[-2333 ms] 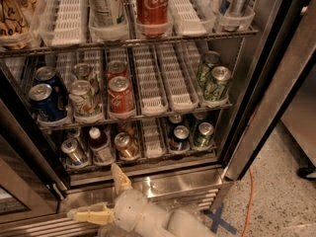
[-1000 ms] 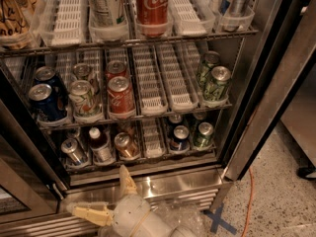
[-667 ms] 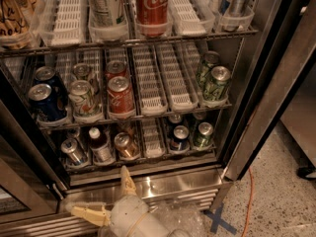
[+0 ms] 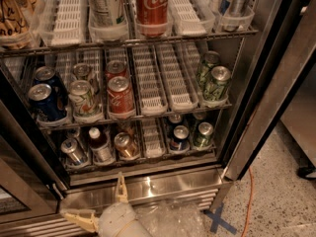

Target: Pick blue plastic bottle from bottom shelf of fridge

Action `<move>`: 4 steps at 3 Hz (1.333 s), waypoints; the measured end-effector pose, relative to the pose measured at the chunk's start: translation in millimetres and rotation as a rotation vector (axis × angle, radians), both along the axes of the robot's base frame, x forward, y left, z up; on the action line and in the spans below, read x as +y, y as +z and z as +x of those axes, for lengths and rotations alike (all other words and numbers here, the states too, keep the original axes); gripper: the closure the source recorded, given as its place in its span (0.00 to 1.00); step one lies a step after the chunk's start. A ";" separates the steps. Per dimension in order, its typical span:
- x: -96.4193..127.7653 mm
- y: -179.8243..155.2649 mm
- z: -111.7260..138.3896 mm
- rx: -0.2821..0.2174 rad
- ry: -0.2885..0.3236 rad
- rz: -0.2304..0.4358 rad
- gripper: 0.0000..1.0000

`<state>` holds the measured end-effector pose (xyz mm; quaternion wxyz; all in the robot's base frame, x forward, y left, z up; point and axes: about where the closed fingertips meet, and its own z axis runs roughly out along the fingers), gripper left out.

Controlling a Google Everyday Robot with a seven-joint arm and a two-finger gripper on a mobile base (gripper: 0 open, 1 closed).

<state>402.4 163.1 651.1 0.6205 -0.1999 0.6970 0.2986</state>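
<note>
Hand (image 4: 92, 195) spread wide at fridge sill (image 4: 168, 184); Coca-Cola can (image 4: 151, 4) up top.

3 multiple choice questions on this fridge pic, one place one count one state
1. Where does the blue plastic bottle stand on the bottom shelf? A) second lane from left B) far right C) the empty lane
2. How many red cans sit on the middle rack? A) one B) two C) four
3. The gripper is: A) shut on the bottle B) open, below the fridge sill C) inside the middle rack
1A, beside the silver can; 2B, one behind the other; 3B, fingers spread, nothing held.
</note>
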 end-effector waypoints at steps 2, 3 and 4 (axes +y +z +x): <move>4.8 -2.8 7.2 0.022 -0.016 0.016 0.00; 23.1 -12.7 27.4 0.061 -0.073 -0.005 0.00; 23.0 -12.7 27.3 0.061 -0.073 -0.004 0.00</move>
